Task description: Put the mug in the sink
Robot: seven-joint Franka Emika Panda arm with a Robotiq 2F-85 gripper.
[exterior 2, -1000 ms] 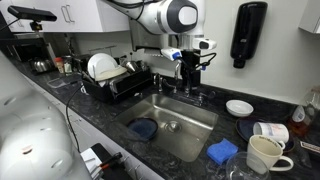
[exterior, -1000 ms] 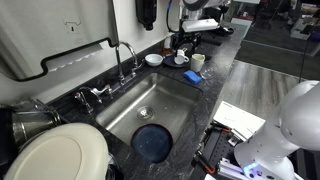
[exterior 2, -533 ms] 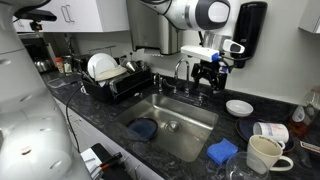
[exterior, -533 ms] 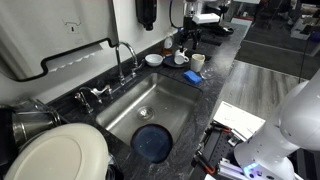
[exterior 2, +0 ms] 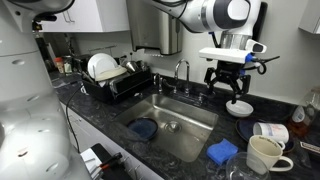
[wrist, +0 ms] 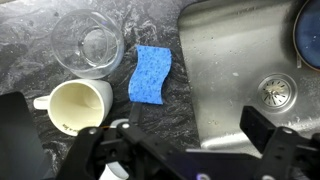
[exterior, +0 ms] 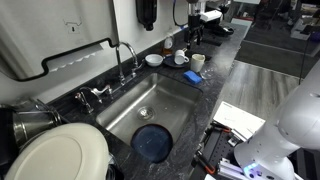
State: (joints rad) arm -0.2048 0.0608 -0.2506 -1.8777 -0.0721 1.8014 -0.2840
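While holding a round blue dish beside the drain and no mug as yet, heads the list by size: sink, stainless, rectangular, set into dark speckled countertop.

Next, gripper: jaws spread wide, clamped on nothing, hanging over a shallow white bowl on the counter beside the sink.

Then mug: cream, upright, mouth up, apparently empty. Stands on the countertop outside the sink, near a blue sponge, well apart from the gripper. In the wrist view, low and to one side, with the handle turned away from the sponge.

Step in hand, as judged: approach to the mug.
- Carry the wrist onward until the mug body sits between the spread jaws.
- Lower straight down.
- Close across the wall, not the handle.
- Keep clear of the sponge and of the clear glass vessel just beside the mug.
- Lift above the sink edge before crossing.

Against the frames a second and half a second earlier:
- Gripper carried along the back of the counter, from near the faucet to above the white bowl, nearer the mug.
- Jaws equally wide.
- Mug, sponge and blue dish unmoved.
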